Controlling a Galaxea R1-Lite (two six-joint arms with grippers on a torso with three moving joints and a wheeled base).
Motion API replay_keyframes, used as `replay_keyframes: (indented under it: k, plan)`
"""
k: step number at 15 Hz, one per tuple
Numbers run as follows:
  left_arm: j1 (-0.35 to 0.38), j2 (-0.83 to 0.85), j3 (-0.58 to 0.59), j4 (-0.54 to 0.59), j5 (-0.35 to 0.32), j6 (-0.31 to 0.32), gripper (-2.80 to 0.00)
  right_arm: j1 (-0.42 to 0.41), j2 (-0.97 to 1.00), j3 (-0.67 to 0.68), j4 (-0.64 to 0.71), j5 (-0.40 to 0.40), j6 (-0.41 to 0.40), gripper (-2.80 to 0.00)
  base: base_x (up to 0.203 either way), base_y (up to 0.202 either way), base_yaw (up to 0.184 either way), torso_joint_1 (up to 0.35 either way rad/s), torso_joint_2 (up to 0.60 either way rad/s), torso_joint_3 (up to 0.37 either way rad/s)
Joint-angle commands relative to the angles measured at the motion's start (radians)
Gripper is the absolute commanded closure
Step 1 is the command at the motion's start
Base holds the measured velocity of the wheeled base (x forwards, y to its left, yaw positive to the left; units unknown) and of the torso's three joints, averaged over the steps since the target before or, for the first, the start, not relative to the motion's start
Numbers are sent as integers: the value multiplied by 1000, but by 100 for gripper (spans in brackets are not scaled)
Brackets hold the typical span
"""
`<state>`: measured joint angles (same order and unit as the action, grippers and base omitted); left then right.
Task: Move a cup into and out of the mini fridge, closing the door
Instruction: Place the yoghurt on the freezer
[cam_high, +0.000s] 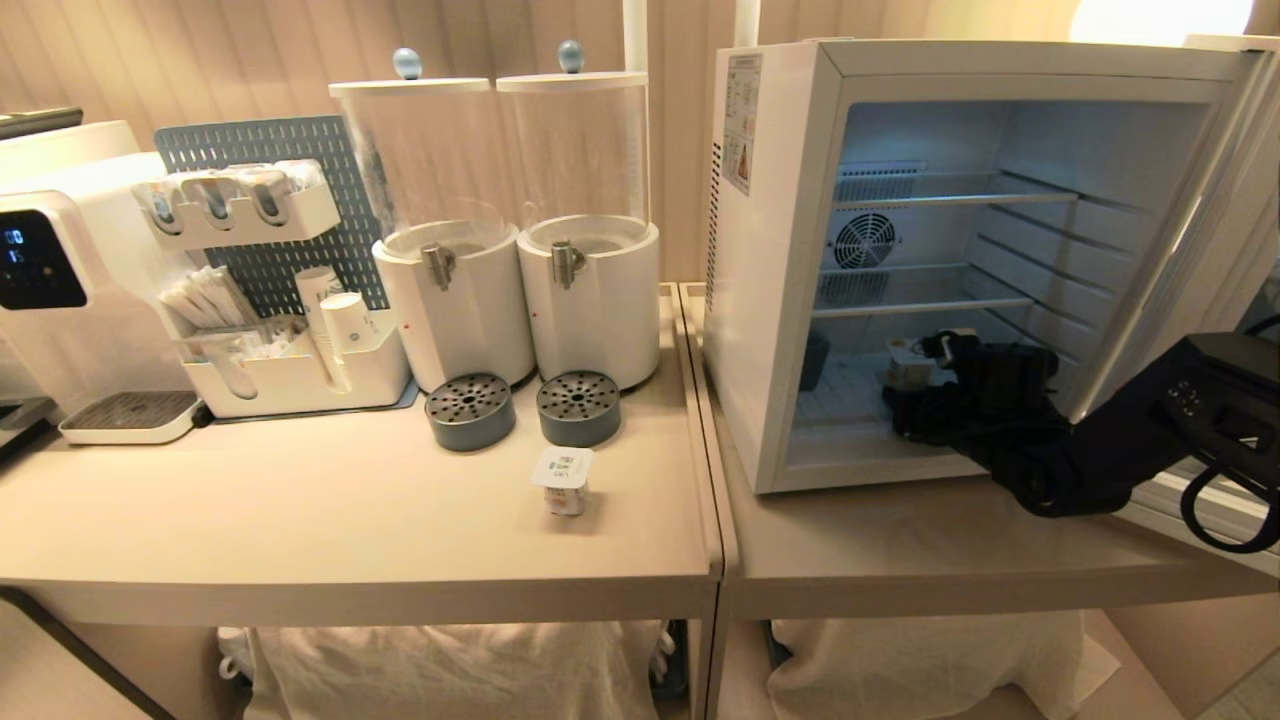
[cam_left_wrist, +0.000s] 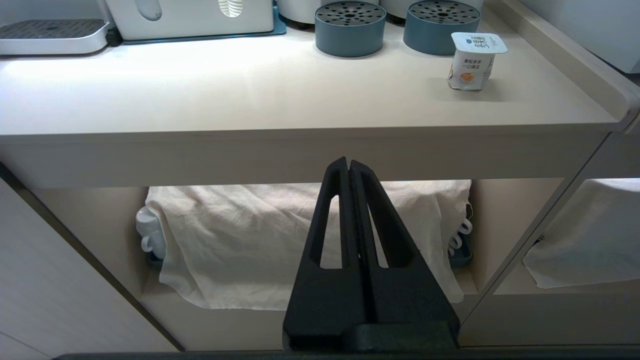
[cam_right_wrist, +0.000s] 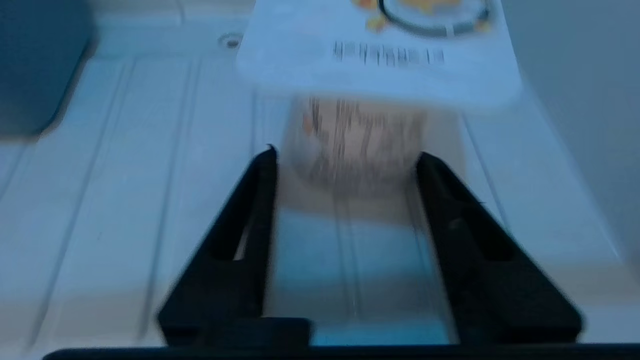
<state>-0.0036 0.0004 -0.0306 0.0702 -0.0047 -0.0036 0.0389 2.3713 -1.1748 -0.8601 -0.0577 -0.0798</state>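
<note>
A: What is the biggest thing, and where is it?

B: The surface (cam_high: 350, 520), pale beige. On it the mini fridge (cam_high: 775, 300) stands at the robot's right, its door (cam_high: 1215, 200) swung open to the fridge's right side.

A: And beside the fridge?

B: Just to its left stand two clear dispensers (cam_high: 515, 220), each with a grey drip cup in front. Well apart from the fridge, at the far left, stands a white water machine (cam_high: 60, 270), and between it and the dispensers a white organiser (cam_high: 290, 370) with paper cups and sachets.

A: Where are the cups?

B: One cup in the fridge (cam_high: 908, 362) stands on the fridge floor, below the wire shelves. A second cup (cam_high: 564, 480), foil-lidded, stands upright on the surface, to the left of the fridge, near the dispensers' drip cups.

A: The arms?

B: The right claw (cam_right_wrist: 345, 160) reaches into the fridge's lower compartment, its fingers (cam_right_wrist: 260, 190) spread wide on either side of that cup; whether they touch it I cannot tell. The left claw (cam_left_wrist: 349, 167) hangs below the surface edge, far left of the fridge, its fingers pressed together on nothing.
</note>
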Motion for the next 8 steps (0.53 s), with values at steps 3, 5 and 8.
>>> replay_keyframes:
  k: [3,5,8]
  plan:
    - [1,0,0,0,0,1,0,1,50,-124,80,-23,-2,-280,0,0,0,0,0,0]
    - [1,0,0,0,0,1,0,0,69,-177,122,-30,-2,-280,0,0,0,0,0,0]
    - [1,0,0,0,0,0,0,1,89,-230,166,-45,-2,-280,0,0,0,0,0,0]
